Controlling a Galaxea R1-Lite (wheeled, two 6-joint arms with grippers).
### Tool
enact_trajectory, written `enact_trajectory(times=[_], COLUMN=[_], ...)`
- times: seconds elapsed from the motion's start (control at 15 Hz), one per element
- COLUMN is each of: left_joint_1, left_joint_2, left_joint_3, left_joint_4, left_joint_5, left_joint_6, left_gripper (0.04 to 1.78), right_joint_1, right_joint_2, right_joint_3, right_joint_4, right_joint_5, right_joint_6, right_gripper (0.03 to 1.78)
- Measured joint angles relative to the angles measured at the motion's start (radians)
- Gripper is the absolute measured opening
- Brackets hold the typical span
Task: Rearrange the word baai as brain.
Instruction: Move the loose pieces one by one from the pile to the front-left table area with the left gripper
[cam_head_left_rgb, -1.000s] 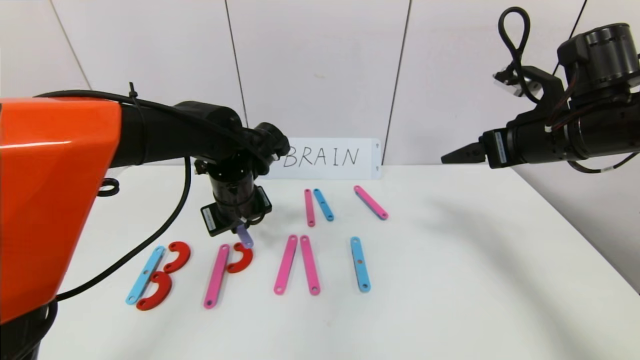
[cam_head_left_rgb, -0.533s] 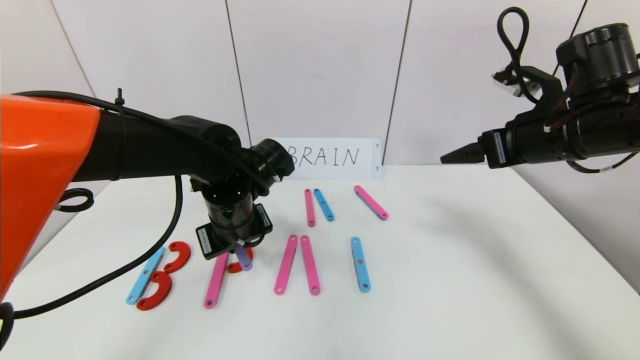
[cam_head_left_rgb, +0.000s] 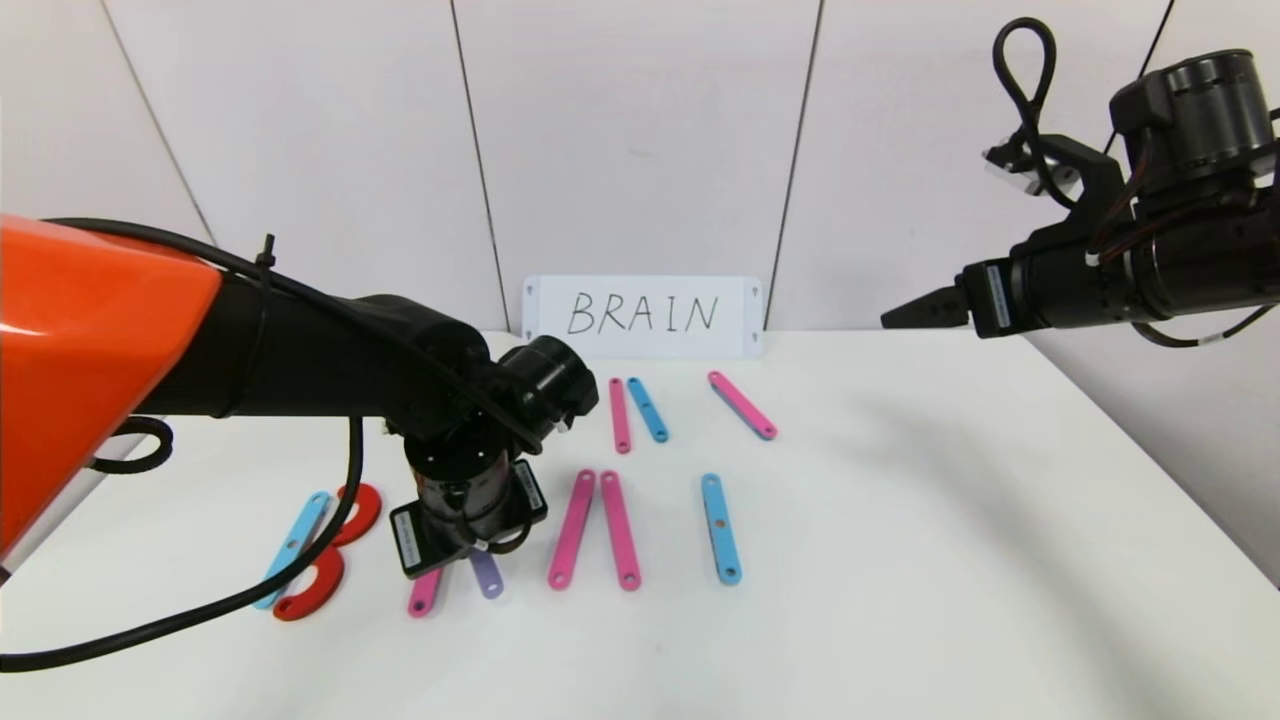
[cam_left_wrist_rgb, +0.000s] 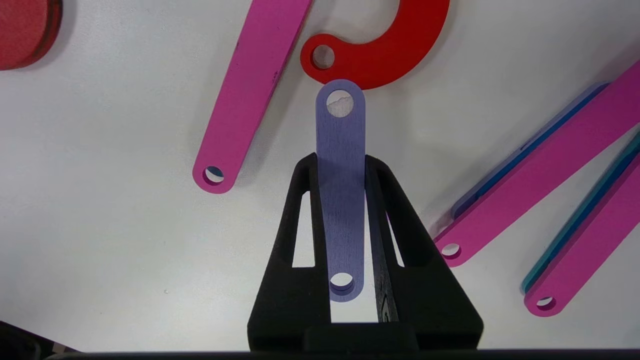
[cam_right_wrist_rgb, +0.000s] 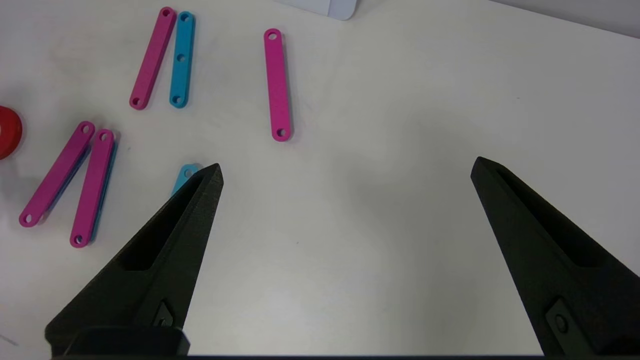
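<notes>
The word lies along the table's front in flat pieces. A blue strip (cam_head_left_rgb: 292, 548) with two red curves (cam_head_left_rgb: 312, 590) forms a B. Beside it are a pink strip (cam_left_wrist_rgb: 250, 95) and a red curve (cam_left_wrist_rgb: 380, 60), whose lower end the tip of a short purple strip (cam_left_wrist_rgb: 340, 130) meets. My left gripper (cam_left_wrist_rgb: 341, 160) is shut on the purple strip; in the head view the gripper (cam_head_left_rgb: 478, 553) points down low over the table, hiding that red curve. Two pink strips (cam_head_left_rgb: 572, 528) form an inverted V, and a blue strip (cam_head_left_rgb: 720, 528) stands alone. My right gripper (cam_right_wrist_rgb: 345, 170) hangs open, raised at the right (cam_head_left_rgb: 900, 312).
A white card (cam_head_left_rgb: 643, 316) reading BRAIN leans on the back wall. In front of it lie loose strips: a pink one (cam_head_left_rgb: 619, 414), a blue one (cam_head_left_rgb: 647, 408) and a slanted pink one (cam_head_left_rgb: 741, 404). The table's right half is bare.
My left gripper has carried the purple strip toward the table's front and lower, from behind the second letter's red curve to just in front of it. The right arm has stayed still.
</notes>
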Motion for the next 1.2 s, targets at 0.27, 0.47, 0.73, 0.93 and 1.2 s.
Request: enact_trajectory(times=[0.27, 0.47, 0.73, 0.93, 1.2], left_joint_1=[-0.009, -0.013, -0.017, -0.017, -0.017], left_joint_2=[-0.001, -0.003, -0.005, -0.005, -0.004], left_joint_3=[0.041, 0.057, 0.075, 0.085, 0.092], left_joint_4=[-0.014, -0.014, -0.015, -0.015, -0.017], left_joint_5=[-0.006, -0.011, -0.014, -0.015, -0.015], left_joint_6=[0.000, 0.000, -0.003, -0.003, -0.003], left_gripper=[0.28, 0.28, 0.28, 0.28, 0.28], right_joint_1=[0.000, -0.001, -0.001, 0.000, -0.001], right_joint_2=[0.000, 0.000, 0.000, 0.001, 0.001], right_joint_3=[0.000, 0.000, 0.000, 0.000, 0.000], right_joint_4=[0.000, 0.000, 0.000, 0.000, 0.000], right_joint_5=[0.000, 0.000, 0.000, 0.000, 0.000], right_joint_6=[0.000, 0.000, 0.000, 0.000, 0.000], right_gripper=[1.74, 1.74, 1.74, 1.74, 1.74])
